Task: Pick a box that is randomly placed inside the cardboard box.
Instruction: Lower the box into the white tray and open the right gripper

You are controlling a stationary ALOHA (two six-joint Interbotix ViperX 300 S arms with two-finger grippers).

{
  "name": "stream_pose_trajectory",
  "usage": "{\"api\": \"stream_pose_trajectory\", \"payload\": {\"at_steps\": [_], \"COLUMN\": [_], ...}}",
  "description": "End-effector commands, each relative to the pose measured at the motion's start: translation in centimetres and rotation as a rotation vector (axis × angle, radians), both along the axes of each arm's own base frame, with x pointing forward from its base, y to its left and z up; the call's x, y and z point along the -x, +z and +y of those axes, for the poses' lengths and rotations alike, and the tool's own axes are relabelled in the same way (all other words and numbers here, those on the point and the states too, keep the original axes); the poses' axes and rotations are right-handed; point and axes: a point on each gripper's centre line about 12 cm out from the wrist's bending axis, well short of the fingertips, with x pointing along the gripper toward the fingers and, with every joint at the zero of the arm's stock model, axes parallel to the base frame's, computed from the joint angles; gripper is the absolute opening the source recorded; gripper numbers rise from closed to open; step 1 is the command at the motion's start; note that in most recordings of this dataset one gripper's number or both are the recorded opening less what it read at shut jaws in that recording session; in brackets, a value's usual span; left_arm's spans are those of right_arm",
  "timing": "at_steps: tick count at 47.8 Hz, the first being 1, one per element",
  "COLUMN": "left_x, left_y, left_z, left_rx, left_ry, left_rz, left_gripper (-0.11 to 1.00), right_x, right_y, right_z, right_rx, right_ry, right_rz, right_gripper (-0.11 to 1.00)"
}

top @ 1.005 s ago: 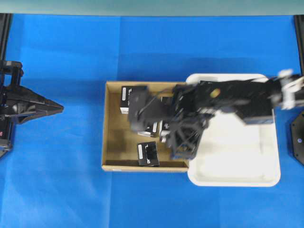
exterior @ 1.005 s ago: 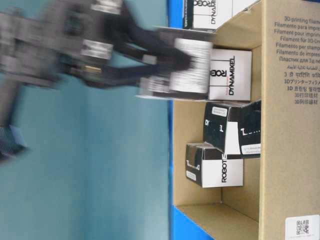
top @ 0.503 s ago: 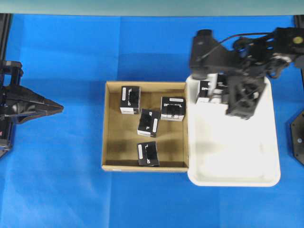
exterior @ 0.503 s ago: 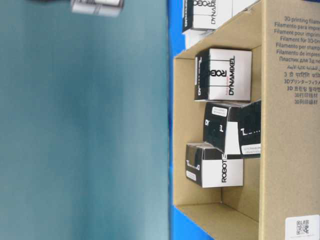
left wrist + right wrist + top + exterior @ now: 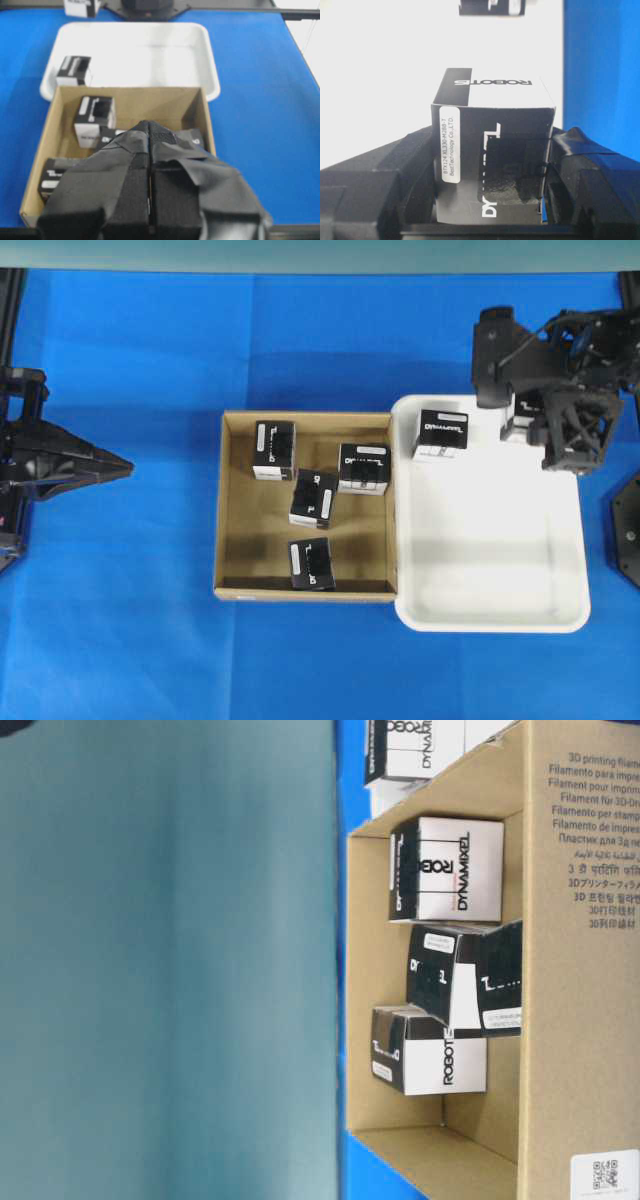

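The right gripper clasps the box between its jaws, over the far right corner of the white tray, beside the cardboard box. Another black box sits in the tray's far left corner. Four more lie inside the cardboard box. The left gripper, clenched, hangs over the blue tabletop, well apart from the cardboard box.

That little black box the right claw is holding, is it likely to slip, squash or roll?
Probably none of these. The box sits squarely between the right gripper's padded fingers, its flat sides undented, so it seems stiff enough. Flat faces mean no rolling. Being a small carton, it looks light, though its surface may be somewhat slick.
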Motion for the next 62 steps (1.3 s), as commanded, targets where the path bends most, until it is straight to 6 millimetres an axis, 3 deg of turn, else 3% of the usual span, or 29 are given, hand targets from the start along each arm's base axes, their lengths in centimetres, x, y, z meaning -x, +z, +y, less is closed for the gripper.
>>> {"api": "stream_pose_trajectory", "payload": {"at_steps": [1,22,38,62], "left_x": [-0.2,-0.2,-0.3,-0.4], "left_y": [1.2,1.3,1.4,1.5], "left_z": [0.0,0.0,0.0,0.0], "left_rx": [0.000,0.000,-0.001,-0.003], "left_ry": [-0.001,-0.002,-0.002,-0.002], "left_rz": [-0.032,-0.034,-0.038,-0.038], "left_gripper": [-0.07,-0.07,-0.07,-0.07], "right_x": [0.1,0.2,-0.3,-0.7], "right_y": [-0.9,-6.2,-8.8,-9.3], "right_z": [0.0,-0.4,-0.7,-1.1], "right_rx": [0.007,0.043,0.017,0.019], "right_ry": [0.007,0.010,0.009,-0.008], "right_rz": [-0.010,-0.067,-0.003,-0.012], "right_gripper": [0.60,0.60,0.60,0.62]}}
